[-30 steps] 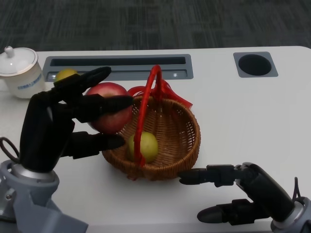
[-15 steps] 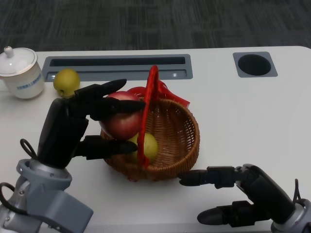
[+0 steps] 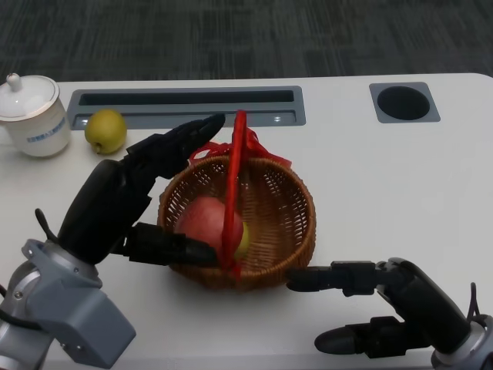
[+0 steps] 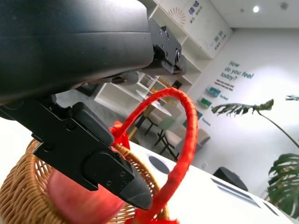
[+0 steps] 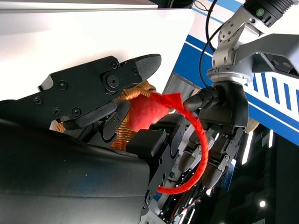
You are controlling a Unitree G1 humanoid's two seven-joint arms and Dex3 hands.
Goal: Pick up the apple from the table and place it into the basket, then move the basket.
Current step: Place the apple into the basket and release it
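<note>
The red apple [image 3: 202, 221] lies inside the wicker basket [image 3: 296, 223], left of its upright red handle [image 3: 233, 193] and beside a green fruit [image 3: 242, 240]. My left hand [image 3: 127, 200] is spread at the basket's left side, holding nothing; its upper fingers reach over the rim and so does its thumb. The left wrist view shows the apple [image 4: 79, 203] low in the basket beneath those fingers [image 4: 93, 154]. My right hand [image 3: 385, 301] is open above the table at the basket's front right, one fingertip close to the wall. The right wrist view also catches the apple [image 5: 147, 112] and handle [image 5: 198, 154].
A yellow-green fruit [image 3: 105, 131] sits on the table at the back left, next to a white lidded cup [image 3: 32, 116]. A grey recessed slot [image 3: 189, 104] runs along the far edge behind the basket. A round dark hole [image 3: 404, 102] is at the back right.
My left hand carried the apple rightward over the rim and let it go; the apple now rests in the basket and the fingers are spread. The right hand has barely moved.
</note>
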